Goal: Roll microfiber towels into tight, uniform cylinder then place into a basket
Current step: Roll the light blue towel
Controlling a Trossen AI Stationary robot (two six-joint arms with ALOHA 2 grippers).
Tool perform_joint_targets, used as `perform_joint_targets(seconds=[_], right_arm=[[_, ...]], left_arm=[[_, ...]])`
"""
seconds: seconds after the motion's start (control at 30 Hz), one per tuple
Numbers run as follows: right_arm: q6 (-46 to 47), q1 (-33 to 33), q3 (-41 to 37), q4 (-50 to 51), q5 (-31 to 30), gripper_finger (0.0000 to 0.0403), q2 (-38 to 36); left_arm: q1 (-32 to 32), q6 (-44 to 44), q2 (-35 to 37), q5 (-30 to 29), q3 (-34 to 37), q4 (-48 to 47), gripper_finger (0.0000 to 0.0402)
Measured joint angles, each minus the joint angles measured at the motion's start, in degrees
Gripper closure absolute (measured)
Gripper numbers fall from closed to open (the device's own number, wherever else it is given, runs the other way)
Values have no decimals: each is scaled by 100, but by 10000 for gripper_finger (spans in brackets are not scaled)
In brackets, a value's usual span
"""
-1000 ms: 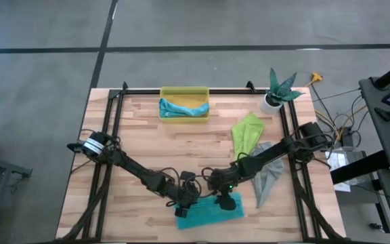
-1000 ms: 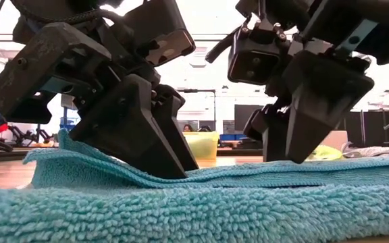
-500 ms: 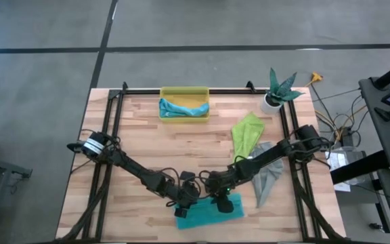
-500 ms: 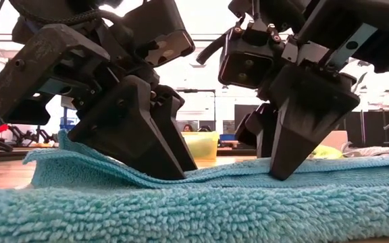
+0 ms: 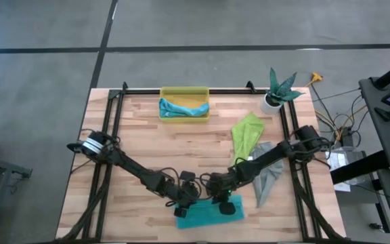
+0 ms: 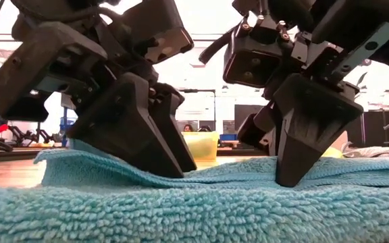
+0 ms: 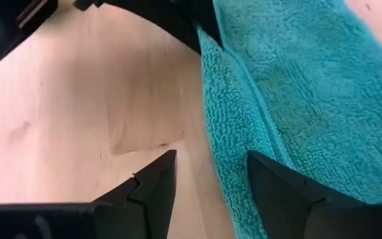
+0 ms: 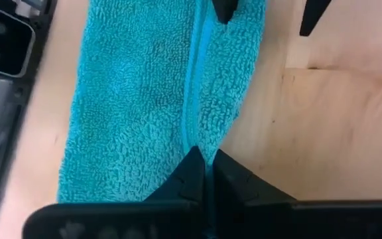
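Partly hidden under both grippers, teal towel [image 5: 207,213] lies at desk's near edge. Left gripper [image 7: 207,182] spread; right gripper [image 8: 204,174] now pinching towel edge.

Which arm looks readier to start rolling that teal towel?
Probably the right: the right claw is shut on the teal towel's edge, while the left claw stands open beside its edge, gripping nothing.

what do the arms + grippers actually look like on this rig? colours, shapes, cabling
Both arms are black, slim and jointed, with a silvery cuff near the left arm's base. The left gripper and right gripper have matte black, wedge-shaped fingers tapering to blunt tips under boxy housings. A dark cable loops beside the right gripper's housing. A small green light glows near the right wrist.
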State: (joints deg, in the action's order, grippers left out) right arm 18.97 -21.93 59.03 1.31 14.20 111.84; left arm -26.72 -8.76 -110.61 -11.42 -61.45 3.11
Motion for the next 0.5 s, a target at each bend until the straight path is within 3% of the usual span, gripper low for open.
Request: perform_joint_targets(seconds=[0.3,0.5], right_arm=[[-1226,-528,456,1145,-1957,393,-14],[-1604,-990,877,1856,-3367,394,21]], left_arm=[[-5,228,859,-106,2,-1340,233],[0,500,1495,-109,75,-1383,233]])
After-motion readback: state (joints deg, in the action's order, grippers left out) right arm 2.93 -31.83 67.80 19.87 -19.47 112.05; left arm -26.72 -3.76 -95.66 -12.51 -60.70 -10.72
